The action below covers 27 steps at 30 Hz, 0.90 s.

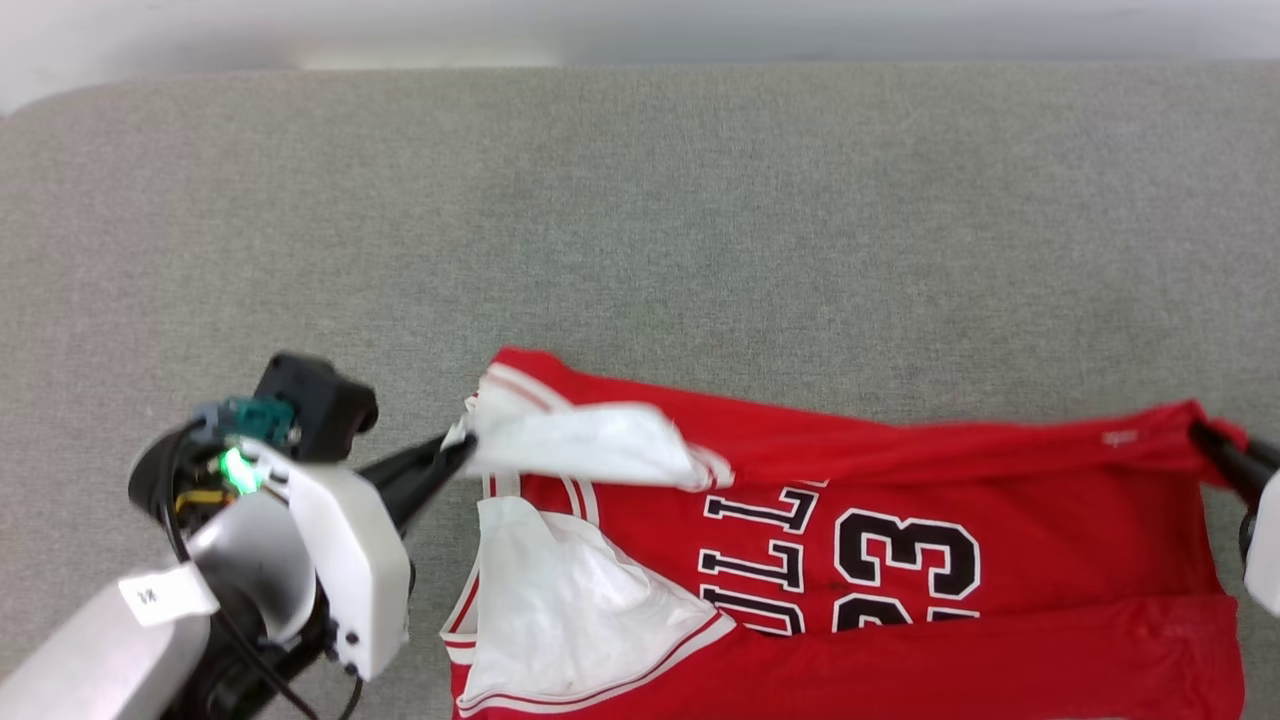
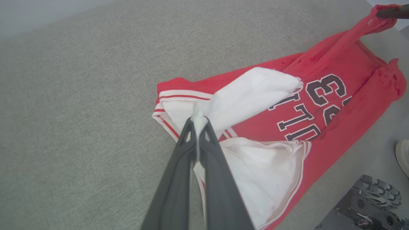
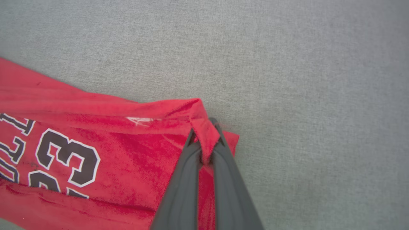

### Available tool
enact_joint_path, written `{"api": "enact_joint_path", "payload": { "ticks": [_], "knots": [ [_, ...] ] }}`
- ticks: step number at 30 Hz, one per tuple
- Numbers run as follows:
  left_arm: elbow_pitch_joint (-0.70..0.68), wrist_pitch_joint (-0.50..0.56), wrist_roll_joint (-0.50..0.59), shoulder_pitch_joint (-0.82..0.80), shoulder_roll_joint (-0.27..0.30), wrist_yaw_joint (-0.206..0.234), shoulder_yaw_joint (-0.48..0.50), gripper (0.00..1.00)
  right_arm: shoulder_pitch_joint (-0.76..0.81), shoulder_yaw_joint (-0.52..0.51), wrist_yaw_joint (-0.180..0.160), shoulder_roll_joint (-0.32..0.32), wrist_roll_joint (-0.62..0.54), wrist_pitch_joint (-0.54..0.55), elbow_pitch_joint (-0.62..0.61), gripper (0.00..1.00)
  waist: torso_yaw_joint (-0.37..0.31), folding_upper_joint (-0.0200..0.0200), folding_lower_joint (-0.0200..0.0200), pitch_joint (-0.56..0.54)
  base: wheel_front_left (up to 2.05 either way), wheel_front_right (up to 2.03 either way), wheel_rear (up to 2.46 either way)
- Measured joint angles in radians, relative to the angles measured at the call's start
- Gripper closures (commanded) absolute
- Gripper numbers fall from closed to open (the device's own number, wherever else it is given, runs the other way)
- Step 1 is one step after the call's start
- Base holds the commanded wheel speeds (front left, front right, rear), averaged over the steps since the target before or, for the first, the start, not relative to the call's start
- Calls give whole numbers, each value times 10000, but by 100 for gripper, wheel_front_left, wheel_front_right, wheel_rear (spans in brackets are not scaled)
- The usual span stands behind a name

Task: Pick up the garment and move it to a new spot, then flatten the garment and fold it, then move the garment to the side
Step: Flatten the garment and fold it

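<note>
Both grippers are clenched on the garment (image 1: 900, 480), which lies rumpled across the lower middle and right of the head view on a grey fabric surface (image 1: 700, 220). The left gripper (image 1: 462, 447) pinches white cloth at the garment's left end, the right gripper (image 1: 1203, 435) a red corner at far right. This looks like the folding step. Next, the held side needs laying down evenly over the jersey's front.

Grey woven-fabric surface (image 1: 700, 200), evenly lit, extends flat ahead of and to both sides of the jaws, its rounded far edge meeting a pale strip (image 1: 640, 30) beyond.
</note>
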Motion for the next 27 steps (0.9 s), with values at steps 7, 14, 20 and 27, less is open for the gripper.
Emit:
{"api": "enact_joint_path", "payload": {
  "ticks": [7, 14, 20, 27],
  "knots": [
    [182, -389, -165, 1477, 31, 259, -297, 100, 1849, -382, 0, 564, 240, -121, -600, 100, 127, 0, 0, -470, 0, 0, 0],
    [1081, -838, -127, 2297, -105, 159, -742, 100, 2879, -408, 2, 401, 420, -46, -414, 100, 156, 0, 0, -646, 0, 0, 0],
    [1896, -1298, -38, 2495, -604, -173, -1141, 100, 3120, 123, 2, -123, 439, -598, -23, 100, 169, 0, 0, -585, 0, 0, 0],
    [2775, -1902, 397, 2344, -1022, -472, -1442, 26, 3140, 566, 2, -422, 410, -1436, 639, 0, 208, 0, 1, -549, 0, 0, 0]
  ]
}}
